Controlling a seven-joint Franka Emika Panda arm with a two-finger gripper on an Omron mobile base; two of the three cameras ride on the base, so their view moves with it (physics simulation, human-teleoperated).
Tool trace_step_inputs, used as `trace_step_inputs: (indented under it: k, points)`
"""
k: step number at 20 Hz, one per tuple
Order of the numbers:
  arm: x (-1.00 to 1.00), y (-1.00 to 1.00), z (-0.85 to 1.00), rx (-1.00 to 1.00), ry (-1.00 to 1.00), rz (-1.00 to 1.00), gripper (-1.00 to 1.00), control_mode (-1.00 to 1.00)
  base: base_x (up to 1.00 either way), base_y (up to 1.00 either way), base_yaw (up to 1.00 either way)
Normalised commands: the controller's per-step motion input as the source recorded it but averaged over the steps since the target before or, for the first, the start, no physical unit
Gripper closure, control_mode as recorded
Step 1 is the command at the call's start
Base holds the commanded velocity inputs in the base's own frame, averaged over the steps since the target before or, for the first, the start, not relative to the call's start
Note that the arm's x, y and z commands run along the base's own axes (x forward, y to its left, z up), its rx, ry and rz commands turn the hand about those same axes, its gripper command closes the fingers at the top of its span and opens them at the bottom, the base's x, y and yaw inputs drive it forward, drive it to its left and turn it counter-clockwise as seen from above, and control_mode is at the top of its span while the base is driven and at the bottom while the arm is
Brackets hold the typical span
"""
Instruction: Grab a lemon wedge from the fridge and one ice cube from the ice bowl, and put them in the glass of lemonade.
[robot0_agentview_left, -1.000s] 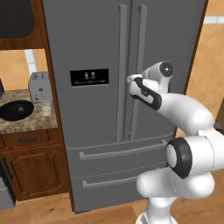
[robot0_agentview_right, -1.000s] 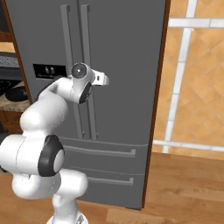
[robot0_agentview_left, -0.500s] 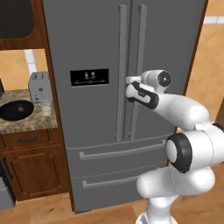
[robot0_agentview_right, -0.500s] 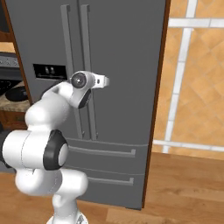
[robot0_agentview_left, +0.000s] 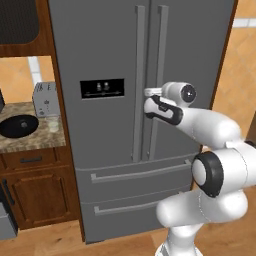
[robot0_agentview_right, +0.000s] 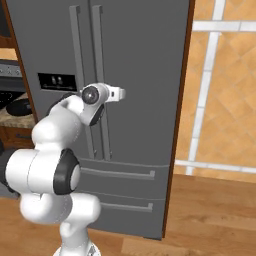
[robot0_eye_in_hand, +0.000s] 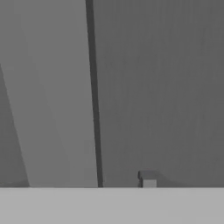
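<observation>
The grey steel fridge (robot0_agentview_left: 115, 60) stands shut, so the lemon wedge is hidden. My gripper (robot0_agentview_left: 148, 103) is pressed against the long vertical handle of the right door (robot0_agentview_left: 159, 55), about level with the black dispenser panel (robot0_agentview_left: 102, 88). From the right side the gripper (robot0_agentview_right: 102, 117) sits at the same handle (robot0_agentview_right: 98, 60). In the hand view the handle (robot0_eye_in_hand: 52, 109) runs as a pale band, with one fingertip (robot0_eye_in_hand: 148, 178) beside it. I cannot tell how the jaws stand. On the counter at left are the black ice bowl (robot0_agentview_left: 19, 125) and the small glass of lemonade (robot0_agentview_left: 53, 124).
A grey toaster (robot0_agentview_left: 45, 99) stands behind the glass on the stone counter (robot0_agentview_left: 30, 141), over wooden cabinets (robot0_agentview_left: 37, 190). Two fridge drawers (robot0_agentview_left: 135, 175) lie below the doors. A tiled wall (robot0_agentview_right: 225, 90) and wood floor (robot0_agentview_right: 210, 210) are to the fridge's right.
The wrist and hand have sunk a little along the right door's handle and drawn closer to it. The base and the counter things have not moved.
</observation>
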Motion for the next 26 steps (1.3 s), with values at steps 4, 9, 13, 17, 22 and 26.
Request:
trace_step_inputs:
  k: [4,9,13,17,22,26]
  points:
    - [-0.47,-0.15,0.17,0.00,0.31,0.00,1.00,-1.00,0.00,0.00,0.00]
    - [-0.77,-0.40,0.05,0.00,0.23,0.00,1.00,-1.00,0.00,0.00,0.00]
    - [-1.00,-0.81,0.00,0.00,0.06,-0.02,1.00,-1.00,0.00,0.00,0.00]
    - [-1.00,-0.94,0.00,0.03,0.00,-0.06,1.00,-1.00,0.00,0.00,0.00]
    - [-1.00,-1.00,0.00,0.04,0.00,-0.08,1.00,-1.00,0.00,0.00,0.00]
    - [-0.98,-0.96,0.00,0.06,0.03,-0.09,1.00,-1.00,0.00,0.00,0.00]
